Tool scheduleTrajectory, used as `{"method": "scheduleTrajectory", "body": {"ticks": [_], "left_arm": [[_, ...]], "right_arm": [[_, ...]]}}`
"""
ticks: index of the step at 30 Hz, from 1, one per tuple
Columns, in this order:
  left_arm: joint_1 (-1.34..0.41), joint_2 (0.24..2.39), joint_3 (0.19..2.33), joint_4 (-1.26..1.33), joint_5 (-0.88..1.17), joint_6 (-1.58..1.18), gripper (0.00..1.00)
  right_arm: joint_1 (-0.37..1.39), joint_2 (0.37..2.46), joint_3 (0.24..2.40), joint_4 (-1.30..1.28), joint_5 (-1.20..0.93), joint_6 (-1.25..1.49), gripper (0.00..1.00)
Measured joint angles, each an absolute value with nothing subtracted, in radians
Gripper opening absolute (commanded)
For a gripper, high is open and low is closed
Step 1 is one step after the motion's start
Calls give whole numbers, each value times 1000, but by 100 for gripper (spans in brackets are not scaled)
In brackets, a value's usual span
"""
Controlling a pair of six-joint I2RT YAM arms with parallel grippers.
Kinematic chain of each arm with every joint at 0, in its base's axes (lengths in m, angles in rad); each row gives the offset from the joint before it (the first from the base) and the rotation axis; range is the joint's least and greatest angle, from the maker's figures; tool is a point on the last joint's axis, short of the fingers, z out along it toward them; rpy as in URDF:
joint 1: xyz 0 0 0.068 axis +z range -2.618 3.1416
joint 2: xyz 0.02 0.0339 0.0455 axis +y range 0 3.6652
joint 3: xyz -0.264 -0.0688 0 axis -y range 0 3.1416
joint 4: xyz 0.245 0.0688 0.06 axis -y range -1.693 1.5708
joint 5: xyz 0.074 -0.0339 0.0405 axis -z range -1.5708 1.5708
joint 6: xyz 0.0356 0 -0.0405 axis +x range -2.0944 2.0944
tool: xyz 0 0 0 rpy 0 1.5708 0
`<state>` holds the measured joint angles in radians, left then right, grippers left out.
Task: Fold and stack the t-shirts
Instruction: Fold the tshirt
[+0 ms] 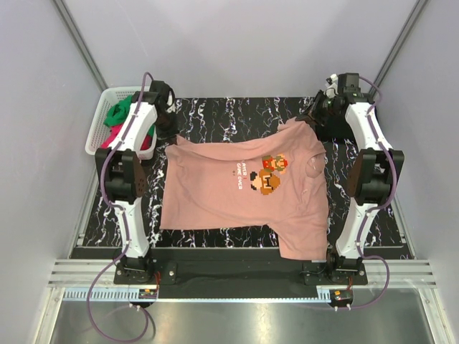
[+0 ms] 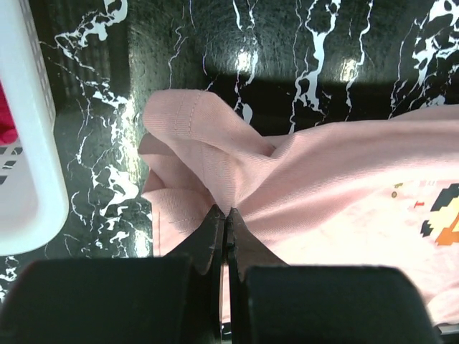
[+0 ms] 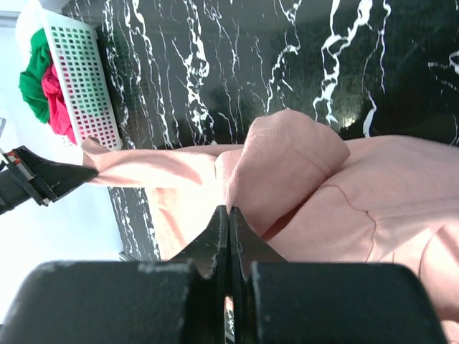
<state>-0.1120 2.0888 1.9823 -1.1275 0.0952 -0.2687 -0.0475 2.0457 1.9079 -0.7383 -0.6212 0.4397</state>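
T-shirt (image 1: 237, 190) spread on table (image 1: 237, 115), basket (image 1: 99, 127) at far left

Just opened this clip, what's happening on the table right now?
Both arms are working on one salmon-pink t-shirt, spread print-up on the black marbled table. The left gripper and the right gripper are each shut on a bunched bit of its far edge, one at either end. No fold is made yet. A white basket at far left holds a green shirt and a red shirt.
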Motion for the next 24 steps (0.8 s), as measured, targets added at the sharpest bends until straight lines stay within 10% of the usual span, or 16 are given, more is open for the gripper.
{"method": "scheduleTrajectory", "body": {"ticks": [24], "left_arm": [[-117,2063,1929,-1132,95,-243,0]], "right_arm": [[-47,1970,1817,-720,-622,440,0]]}}
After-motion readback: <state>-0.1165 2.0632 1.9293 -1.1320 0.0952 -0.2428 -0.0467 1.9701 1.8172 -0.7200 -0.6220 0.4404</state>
